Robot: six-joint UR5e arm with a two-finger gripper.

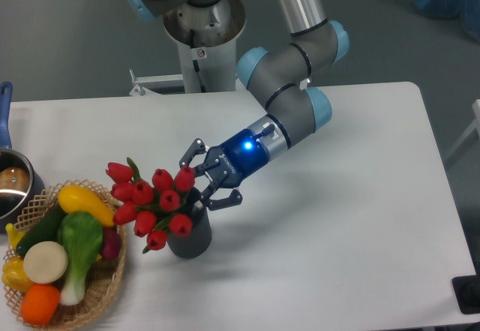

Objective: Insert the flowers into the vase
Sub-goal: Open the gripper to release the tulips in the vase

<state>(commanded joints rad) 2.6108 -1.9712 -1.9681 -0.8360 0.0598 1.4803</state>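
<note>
Setting: robotics laboratory or test cell. Evidence: industrial robot arm (289,83) with grey links and light blue joint caps, mounted on a white pedestal base (202,53) behind a plain white table (337,218); bare grey floor all round. Props staged on the table: wicker basket (90,301) of toy vegetables (60,248), metal pot (11,185) with blue handle. Blue object, partly out of view, in the top right corner.

flowers (152,200): smooth, slightly glossy red buds
vase (190,235): matt dark grey
basket (105,284): woven wicker
table (337,233): smooth matt white
</note>
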